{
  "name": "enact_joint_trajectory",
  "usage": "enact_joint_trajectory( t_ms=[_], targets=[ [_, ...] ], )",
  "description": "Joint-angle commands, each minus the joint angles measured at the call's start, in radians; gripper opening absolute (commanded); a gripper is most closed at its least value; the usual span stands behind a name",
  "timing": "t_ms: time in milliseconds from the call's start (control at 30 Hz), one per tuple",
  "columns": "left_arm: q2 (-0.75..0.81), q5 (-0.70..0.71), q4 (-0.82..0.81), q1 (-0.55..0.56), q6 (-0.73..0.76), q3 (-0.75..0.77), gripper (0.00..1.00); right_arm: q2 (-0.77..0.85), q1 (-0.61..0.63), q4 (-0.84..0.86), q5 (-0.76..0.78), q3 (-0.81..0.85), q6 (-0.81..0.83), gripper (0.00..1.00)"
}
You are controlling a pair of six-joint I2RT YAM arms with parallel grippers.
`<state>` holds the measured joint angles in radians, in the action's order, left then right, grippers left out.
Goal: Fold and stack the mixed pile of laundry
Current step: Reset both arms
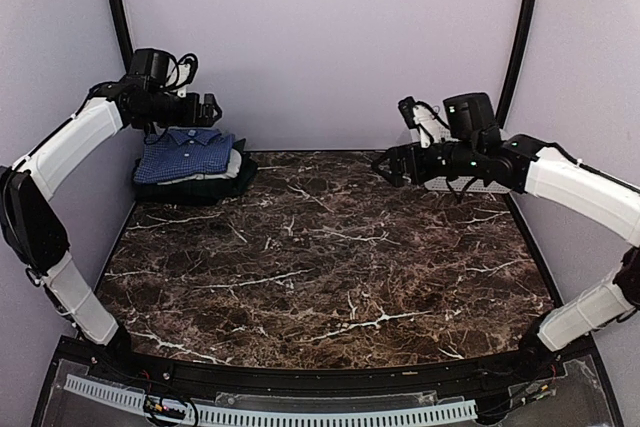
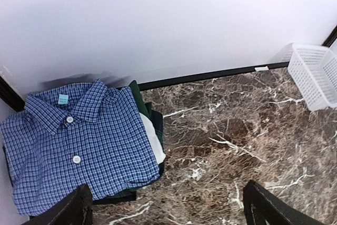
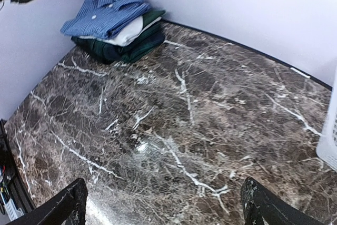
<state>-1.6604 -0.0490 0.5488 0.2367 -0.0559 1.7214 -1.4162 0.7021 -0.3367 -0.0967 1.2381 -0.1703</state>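
Left gripper point(image 2: 167, 187), seen from its own wrist camera: the two dark fingers point(image 2: 76, 209) stand wide apart with nothing between them, and the hand hangs above the table without touching cloth. Just below and ahead of the left-hand finger lies the mixed laundry pile point(image 3: 118, 30), folded and stacked in the table's far corner against the wall. The blue-and-white check shirt point(image 2: 79, 146) is on top, collar away from the hand and buttons up. A white garment point(image 2: 152, 143) shows at the edge nearer the right-hand finger, with dark green cloth point(image 2: 138, 96) around it. A dark green plaid layer point(image 3: 126, 51) lies at the bottom, resting on the marble table point(image 3: 184, 130). Farther out on that same side, well apart from the stack, stands a white lattice basket point(image 2: 316, 75). Right gripper point(image 3: 166, 204), seen from its own wrist camera: the fingers are likewise spread wide and empty above bare marble. The stack lies far ahead of this hand and to its left, well apart from it, and the basket's wall sits just beside its right.
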Motion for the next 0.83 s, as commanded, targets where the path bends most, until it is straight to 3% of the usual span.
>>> enact_joint_trajectory(
  t_ms=[0,167,367,533,800],
  targets=[
    [0.121,-0.103,-0.039,-0.014,-0.186,-0.131,0.99,0.123,-0.132,0.029,-0.127,-0.087,-0.051,0.99],
    [0.246,-0.135,-0.162,-0.014,-0.319,-0.382,0.99,0.235,-0.242,0.068,-0.207,-0.239,-0.116,0.99],
    [0.367,-0.187,-0.289,-0.013,-0.401,-0.711,0.99,0.285,-0.258,0.174,-0.248,-0.450,-0.219,0.99],
    [0.400,-0.187,-0.348,0.009,-0.437,-0.821,0.99,0.284,-0.257,0.265,-0.258,-0.558,-0.271,0.99],
    [0.419,-0.175,-0.408,0.018,-0.453,-0.878,0.99,0.247,-0.257,0.272,-0.260,-0.535,-0.262,0.99]
  ],
)
